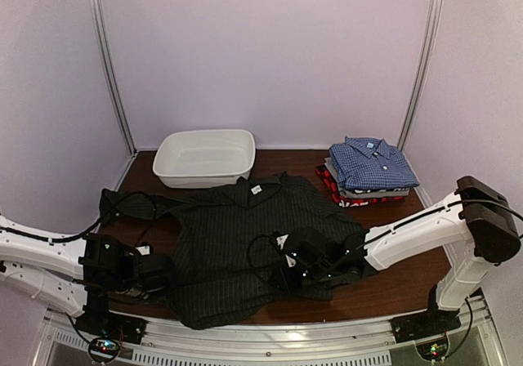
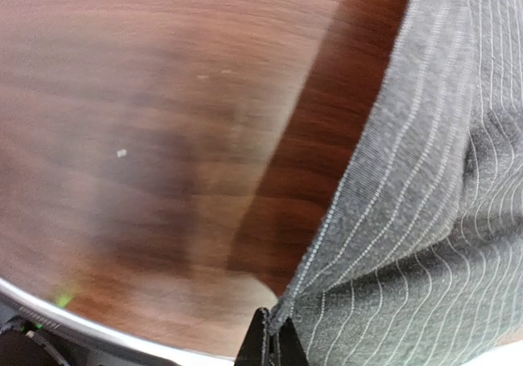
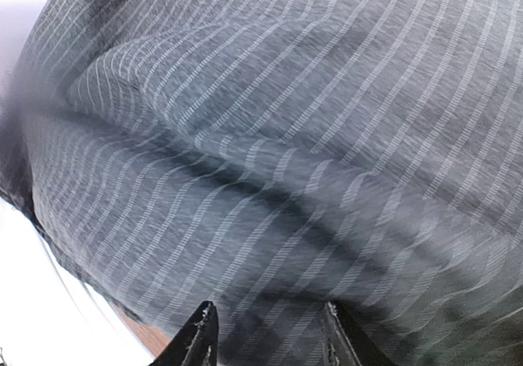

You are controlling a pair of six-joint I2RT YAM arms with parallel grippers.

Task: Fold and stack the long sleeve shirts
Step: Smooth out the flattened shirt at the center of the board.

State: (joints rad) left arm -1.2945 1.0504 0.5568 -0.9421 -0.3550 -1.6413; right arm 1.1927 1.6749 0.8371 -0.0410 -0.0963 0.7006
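Observation:
A black pinstriped long sleeve shirt (image 1: 237, 243) lies spread on the wooden table, collar toward the back. My left gripper (image 1: 167, 266) is at its left edge. In the left wrist view the gripper (image 2: 275, 337) is shut on the shirt's hem (image 2: 327, 235), the cloth pinched between the tips. My right gripper (image 1: 282, 272) hovers over the shirt's lower right part. In the right wrist view it (image 3: 265, 333) stands open, fingers (image 3: 200, 337) apart above rumpled striped cloth (image 3: 286, 137). A stack of folded shirts (image 1: 368, 170), blue checked on top, sits at the back right.
A white plastic tub (image 1: 204, 155) stands at the back, left of centre. Bare wood (image 2: 147, 137) shows left of the shirt. The table's metal front rail (image 1: 270, 333) runs along the near edge. White walls close in on three sides.

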